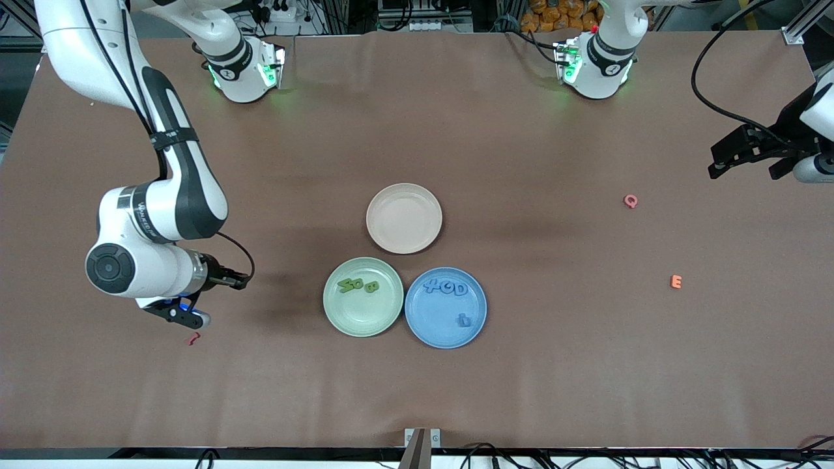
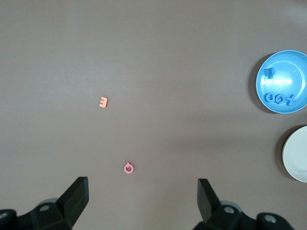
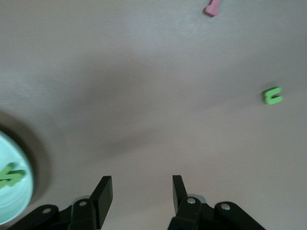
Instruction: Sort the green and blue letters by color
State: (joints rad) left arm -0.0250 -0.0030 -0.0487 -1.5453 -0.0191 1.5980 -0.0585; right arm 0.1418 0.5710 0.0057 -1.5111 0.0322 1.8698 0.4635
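Black right gripper [image 3: 139, 191] part-open and empty over bare table, left gripper [image 2: 144, 191] wide open, empty, waiting.

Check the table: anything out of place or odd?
One green letter lies loose on the table, not on the green plate, so it is still unsorted. Nothing looks spilled or damaged.

Sorted letters on the bench [image 1: 521, 163]
Three green letters [image 1: 358, 285] lie in the green plate [image 1: 363, 319], four blue letters [image 1: 445, 287] in the blue plate [image 1: 436, 326].
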